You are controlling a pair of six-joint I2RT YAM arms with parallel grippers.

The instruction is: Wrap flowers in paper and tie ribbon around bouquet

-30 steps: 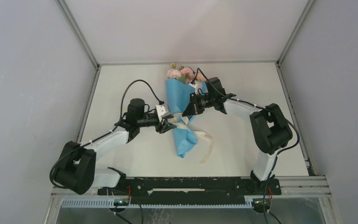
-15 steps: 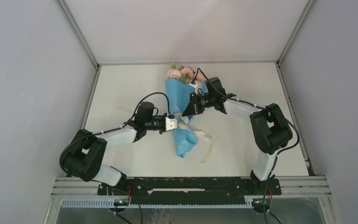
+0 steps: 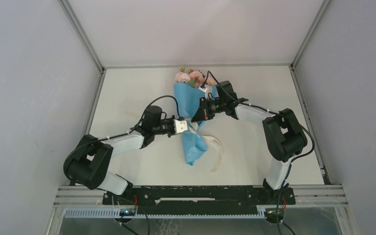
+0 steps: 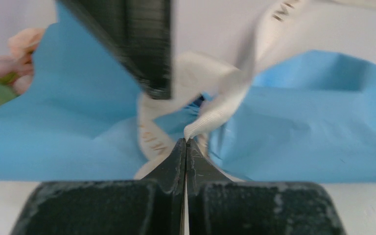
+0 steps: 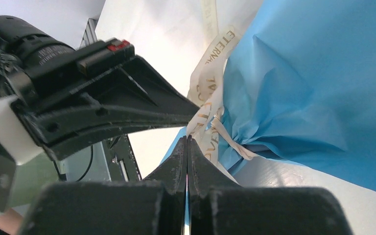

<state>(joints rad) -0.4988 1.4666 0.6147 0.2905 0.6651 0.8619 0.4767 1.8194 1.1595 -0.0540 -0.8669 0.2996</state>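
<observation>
Two robot arms reach toward the middle of the overhead frame, the left gripper (image 3: 185,126) stretched in low from the lower left and the right gripper (image 3: 196,116) angled in from the right, tips nearly meeting at the waist of the bouquet (image 3: 187,105). Each gripper's jaws are pressed together on a strand of the cream ribbon (image 4: 215,110), which is wound round the pinched blue paper (image 3: 194,147) and trails loose toward the lower right across the white table (image 3: 127,98). The bouquet lies flat at centre, its pink flowers (image 3: 190,77) showing at the wide end in the upper middle and its narrow end pointing down the frame.
</observation>
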